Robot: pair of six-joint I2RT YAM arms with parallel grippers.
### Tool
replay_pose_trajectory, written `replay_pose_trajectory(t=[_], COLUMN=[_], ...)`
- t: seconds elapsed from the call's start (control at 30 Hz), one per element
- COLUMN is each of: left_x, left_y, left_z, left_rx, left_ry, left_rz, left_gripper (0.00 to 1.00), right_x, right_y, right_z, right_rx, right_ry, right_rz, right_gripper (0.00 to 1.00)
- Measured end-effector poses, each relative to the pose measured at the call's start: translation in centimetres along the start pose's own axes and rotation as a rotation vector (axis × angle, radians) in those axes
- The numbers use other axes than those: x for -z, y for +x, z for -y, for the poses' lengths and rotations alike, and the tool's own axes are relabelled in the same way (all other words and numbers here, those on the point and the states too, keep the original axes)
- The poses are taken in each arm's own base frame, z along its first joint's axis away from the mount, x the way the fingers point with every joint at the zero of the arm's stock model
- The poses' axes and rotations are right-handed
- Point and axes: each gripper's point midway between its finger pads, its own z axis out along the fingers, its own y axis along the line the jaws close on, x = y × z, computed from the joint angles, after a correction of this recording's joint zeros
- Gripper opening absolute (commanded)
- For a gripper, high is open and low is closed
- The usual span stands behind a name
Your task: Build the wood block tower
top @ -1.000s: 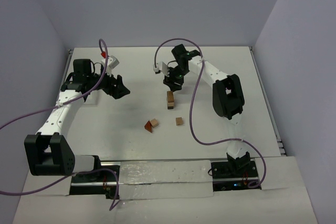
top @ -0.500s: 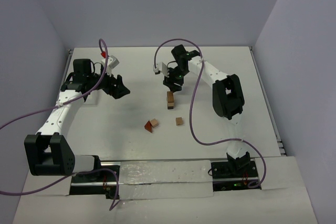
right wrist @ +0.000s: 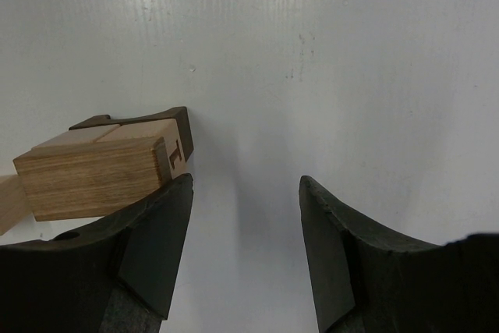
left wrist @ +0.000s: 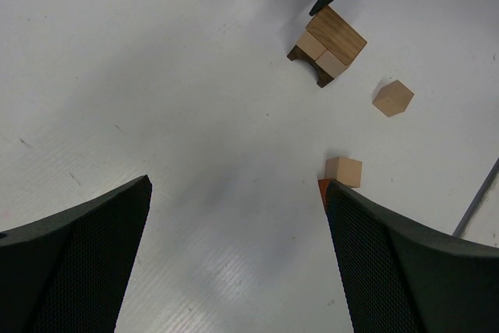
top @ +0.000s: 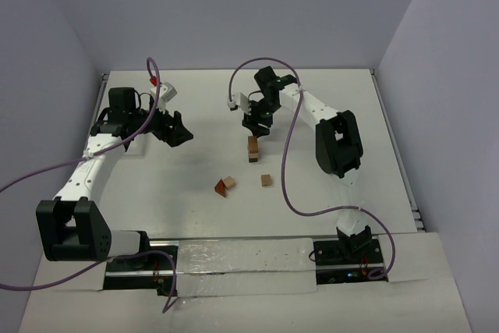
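Note:
The wood block tower (top: 253, 148) is a short stack in the middle of the table, with a dark brown base, two tan cubes and a brown block on top (left wrist: 327, 44). My right gripper (top: 257, 130) hovers just behind it, open, with nothing between its fingers. In the right wrist view the stack (right wrist: 93, 165) lies outside the jaws, against the left finger (right wrist: 160, 232). A loose tan cube (top: 267, 180) and a reddish wedge with a tan cube (top: 225, 185) lie nearer the front. My left gripper (top: 183, 134) stands wide open and empty at the left.
In the left wrist view the wedge (left wrist: 323, 189) is partly hidden behind my right-hand finger, with its tan cube (left wrist: 344, 171) beside it. Purple cables loop over both arms. White walls close the table at the back and sides.

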Motion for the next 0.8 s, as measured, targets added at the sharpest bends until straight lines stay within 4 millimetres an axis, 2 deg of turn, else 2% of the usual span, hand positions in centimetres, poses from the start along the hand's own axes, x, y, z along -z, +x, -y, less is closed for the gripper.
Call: replay_pose_trajectory(t=[0.13, 0.27, 0.37, 0.5, 0.67, 0.77, 0.8], left_x=[0.0, 0.0, 0.0, 0.0, 0.0, 0.2, 0.2], left_y=[0.0, 0.0, 0.0, 0.0, 0.0, -0.2, -0.2], left_z=[0.0, 0.0, 0.0, 0.0, 0.0, 0.1, 0.1], left_rx=[0.002, 0.002, 0.002, 0.002, -0.002, -0.011, -0.014], left_ry=[0.0, 0.0, -0.001, -0.001, -0.006, -0.009, -0.01], left_rz=[0.0, 0.0, 0.0, -0.001, -0.001, 0.004, 0.004], left_gripper=[0.99, 0.98, 0.98, 0.98, 0.98, 0.98, 0.98], right_x=[0.0, 0.4, 1.1, 3.1, 5.6, 7.4, 8.3], right_y=[0.1, 0.3, 0.2, 0.6, 3.7, 5.9, 6.6], right_z=[0.3, 1.5, 2.9, 5.6, 7.8, 6.7, 5.5], right_rx=[-0.008, -0.021, -0.025, -0.04, -0.097, -0.127, -0.14], right_ry=[0.017, 0.065, 0.117, 0.205, 0.269, 0.263, 0.254], right_rz=[-0.007, -0.016, -0.018, -0.016, -0.031, -0.042, -0.05], right_gripper=[0.59, 0.56, 0.53, 0.49, 0.47, 0.47, 0.47])
